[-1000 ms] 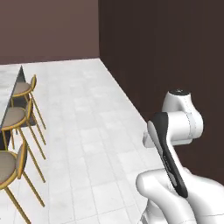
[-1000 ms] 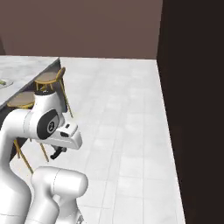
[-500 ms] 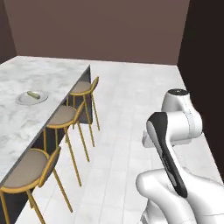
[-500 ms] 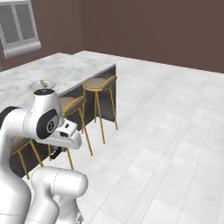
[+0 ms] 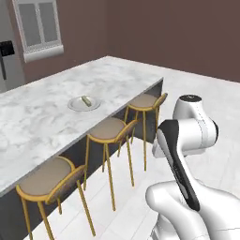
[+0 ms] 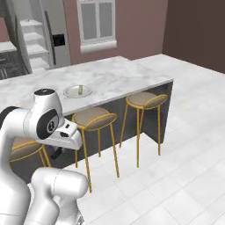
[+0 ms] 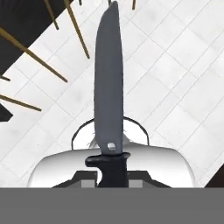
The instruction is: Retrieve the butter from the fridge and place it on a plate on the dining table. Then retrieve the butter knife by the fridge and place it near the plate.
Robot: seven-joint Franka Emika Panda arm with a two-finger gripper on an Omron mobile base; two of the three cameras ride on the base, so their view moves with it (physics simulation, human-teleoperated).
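Between the claw's (image 7: 113,175) closed tips sits the butter knife (image 7: 108,83), gripped at its dark handle, blade pointing out over the floor. It looks light, stiff and slim, so a handle grip suits it, though it could pivot. On the dining table (image 5: 42,117), the butter (image 5: 86,100) lies on the plate (image 5: 75,105).

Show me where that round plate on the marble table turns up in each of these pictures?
Left base view: the plate sits left of centre on the dining table, with the butter on it.
Right base view: the plate sits upper left, above the robot's shoulder.
Hand view: I can't find it among the floor tiles, stool legs and knife.
Shared landmark: the row of stools.
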